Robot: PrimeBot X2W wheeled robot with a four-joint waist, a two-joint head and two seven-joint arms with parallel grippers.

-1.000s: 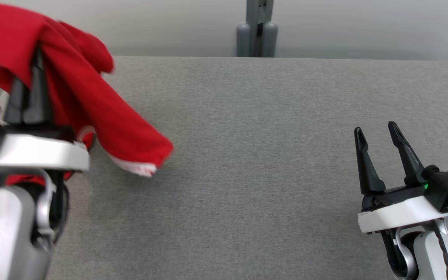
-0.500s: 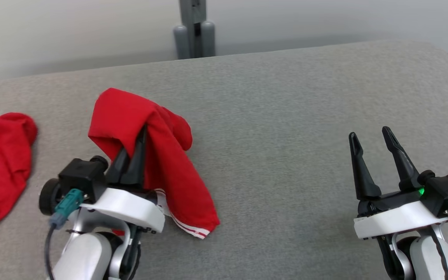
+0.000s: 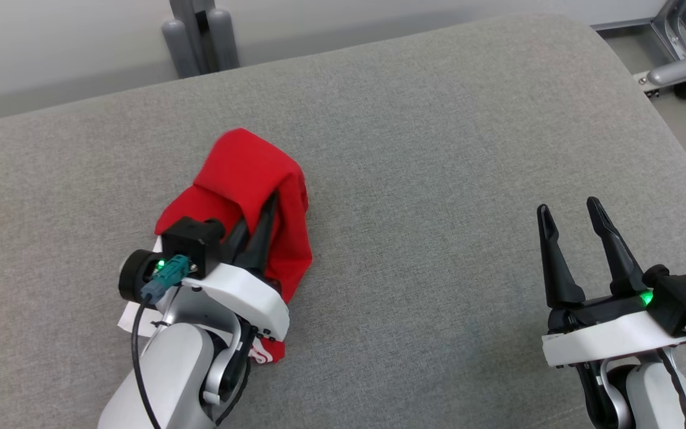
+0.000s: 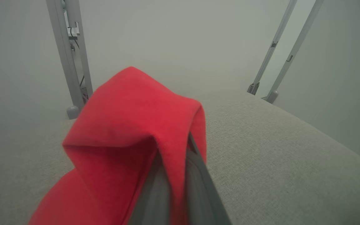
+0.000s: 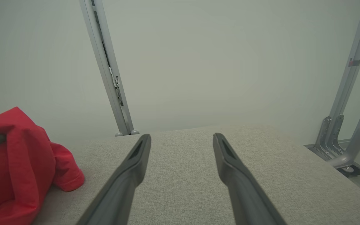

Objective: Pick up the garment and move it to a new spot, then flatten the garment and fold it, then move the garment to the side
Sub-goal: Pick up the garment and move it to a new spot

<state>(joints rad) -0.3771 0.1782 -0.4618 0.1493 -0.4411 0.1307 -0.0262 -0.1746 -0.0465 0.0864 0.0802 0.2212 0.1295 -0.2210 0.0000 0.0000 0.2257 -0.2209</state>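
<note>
The red garment [image 3: 242,173] is draped over my left gripper [image 3: 271,201], which is shut on it at the middle left of the grey table [image 3: 438,179]. Its lower folds bunch on the table beside the arm, and a white-striped hem [image 3: 261,353] shows under the wrist. In the left wrist view the garment [image 4: 130,118] hoods the closed dark fingers [image 4: 198,190] and hides their tips. My right gripper [image 3: 567,207] stands open over bare table at the lower right, nothing between its fingers. In the right wrist view the open right gripper [image 5: 181,136] has the garment [image 5: 17,165] far to its left.
A grey metal post [image 3: 200,36] stands behind the table's far edge. The table's rounded right corner [image 3: 611,42] is close to metal frame legs [image 3: 682,59] on the floor. Bare grey surface lies between the two grippers.
The head camera has swung right. My left gripper carried the garment rightward along the table and lower, so the cloth now bunches on the surface. The right gripper stayed open as it moved.
</note>
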